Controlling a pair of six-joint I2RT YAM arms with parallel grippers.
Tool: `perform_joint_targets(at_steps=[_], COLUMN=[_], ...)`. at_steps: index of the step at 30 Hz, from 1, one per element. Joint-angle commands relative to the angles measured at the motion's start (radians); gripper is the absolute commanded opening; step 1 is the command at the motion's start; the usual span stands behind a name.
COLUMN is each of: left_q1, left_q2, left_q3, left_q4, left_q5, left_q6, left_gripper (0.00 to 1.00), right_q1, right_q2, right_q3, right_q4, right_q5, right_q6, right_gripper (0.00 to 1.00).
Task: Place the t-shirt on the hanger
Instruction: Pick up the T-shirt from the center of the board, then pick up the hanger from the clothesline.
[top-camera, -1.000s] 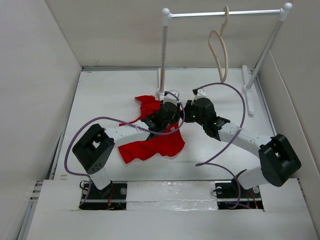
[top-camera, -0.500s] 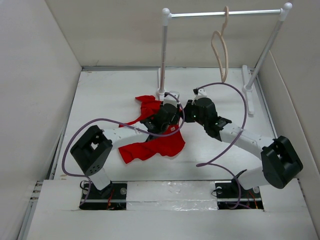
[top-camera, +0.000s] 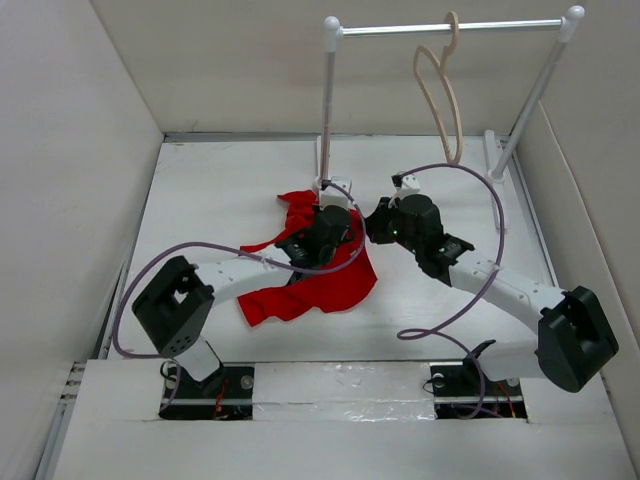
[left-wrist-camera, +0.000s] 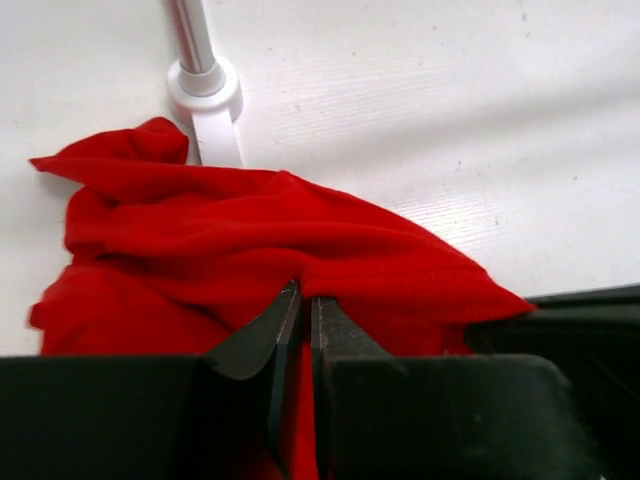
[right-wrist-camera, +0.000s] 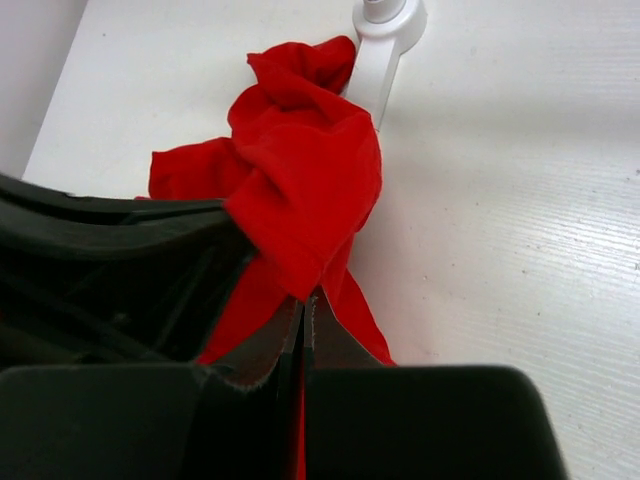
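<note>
Red t-shirt (top-camera: 322, 288) lies bunched on the table (top-camera: 220, 185) — left claw (left-wrist-camera: 298, 305) and right claw (right-wrist-camera: 303, 310) each pinch its cloth.

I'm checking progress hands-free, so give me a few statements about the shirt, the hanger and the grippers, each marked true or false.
1. The hanger hangs from the rack's rod. True.
2. The t-shirt is already on the hanger. False: it lies crumpled on the table.
3. The left gripper is shut on the t-shirt. True.
4. The right gripper is open and empty. False: it is shut on a fold of the t-shirt.
5. The t-shirt lies by the rack's right post. False: it lies beside the left post's foot.
</note>
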Motion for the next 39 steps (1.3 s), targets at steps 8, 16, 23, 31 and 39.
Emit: perform_joint_targets(at_steps=[8,16,23,31,39], left_q1=[0.002,0.002,0.002,0.002,0.002], left_q2=[-0.361,-0.494,-0.533,-0.501,-0.460], left_q3=[-0.102,-0.168,-0.198,-0.214,-0.217], left_q4=[-0.092,-0.131,-0.085,-0.016,0.024], left_q5=[0.015,0.169,0.327,0.377,0.402], left_q6=[-0.102,-0.176,-0.226,-0.257,-0.262], left_gripper=[0.00,0.00,0.00,0.00,0.00], right_q1=[0.022,0.069,0.087,0.125,0.125], right_q2=[-0.033,-0.070,-0.150,-0.322,-0.385], right_q3=[0.120,0.097,0.048,0.123,0.434], right_q4=[-0.042,-0.062,-0.143,-0.364,-0.428], right_q5=[0.110,0.200,0.246,0.101,0.057], right_q6=[-0.090,-0.094,-0.086,-0.115,-0.127], right_gripper=[0.00,0.00,0.00,0.70,0.00])
